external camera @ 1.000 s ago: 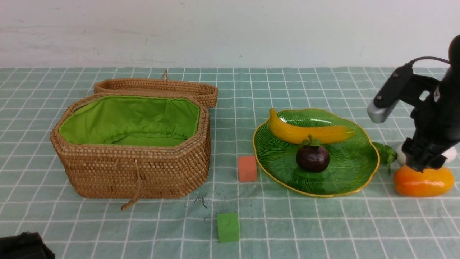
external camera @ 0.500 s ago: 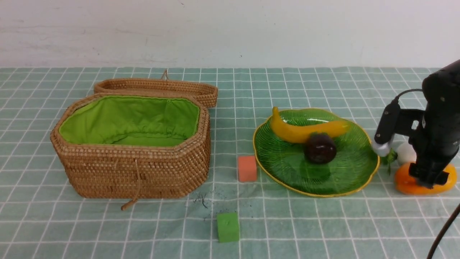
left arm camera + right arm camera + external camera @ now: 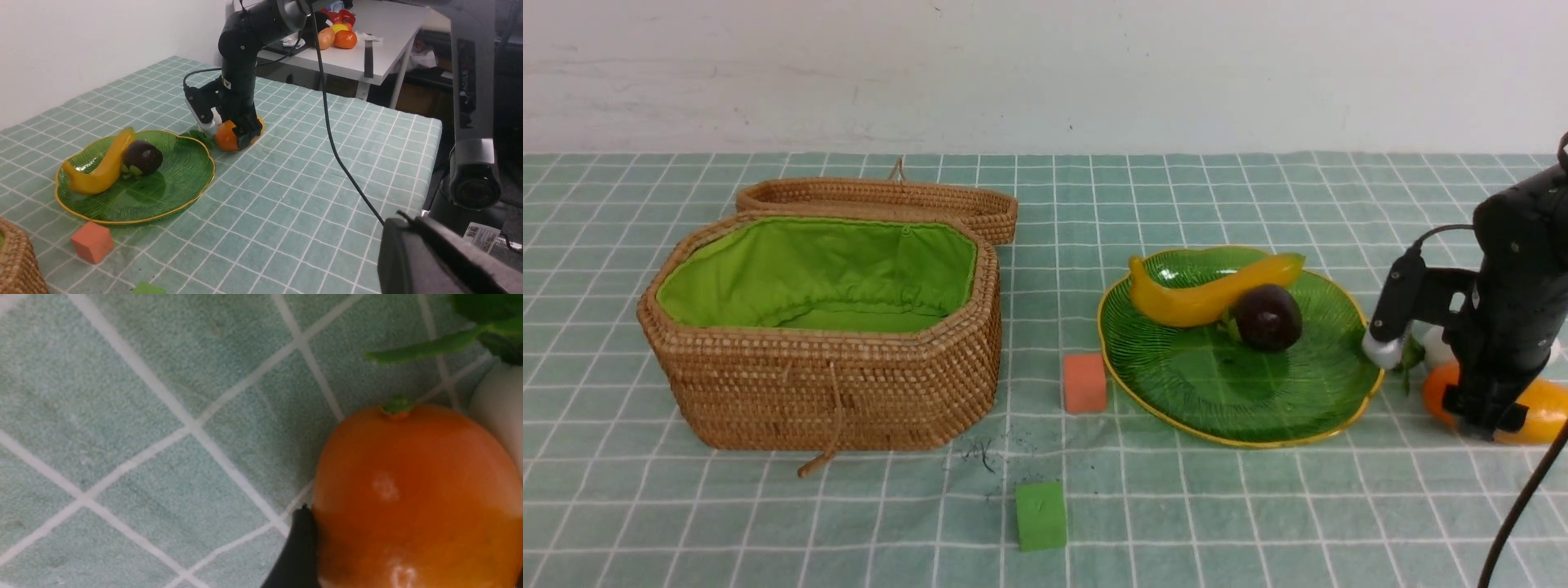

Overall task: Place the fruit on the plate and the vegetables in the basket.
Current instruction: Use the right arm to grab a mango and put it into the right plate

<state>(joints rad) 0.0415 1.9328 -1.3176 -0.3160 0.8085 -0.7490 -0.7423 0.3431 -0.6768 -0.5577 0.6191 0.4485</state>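
Reaching down at the table's far three o'clock edge, the right gripper [image 3: 1490,416] sits low over the mango [image 3: 1542,408]. The mango lies on the checked cloth just outside the plate [image 3: 1217,388], at about the plate's four o'clock. The jaws stand wide astride the fruit, and the right wrist view shows one dark finger [image 3: 300,555] right against its flank. I cannot tell whether they are pinching it yet or merely bracketing it.

The left gripper [image 3: 425,257] shows only as a dark bulk at the edge of its own camera. It is clamped shut and nowhere near the work.

The step in hand looks to be the pickup of the last fruit. The banana [image 3: 1184,302] and the mangosteen [image 3: 1267,317] already lie touching each other on the twelve o'clock half of the plate. The radish [image 3: 496,412] lies just beside the mango at its twelve o'clock, leaves pointing toward the plate rim. It still has to go to the basket [image 3: 849,384], which stands open over at nine o'clock. From here I see only green lining in it.

Next, I judge, comes a firm squeeze on that glossy, rounded skin, which may well slip. After that comes a lift high enough to clear the yellow rim, then a short carry toward nine o'clock. The bare six o'clock half of the plate looks like the place to set it down. Brushing the radish leaves or nudging the mangosteen, which may roll, seem the risks.
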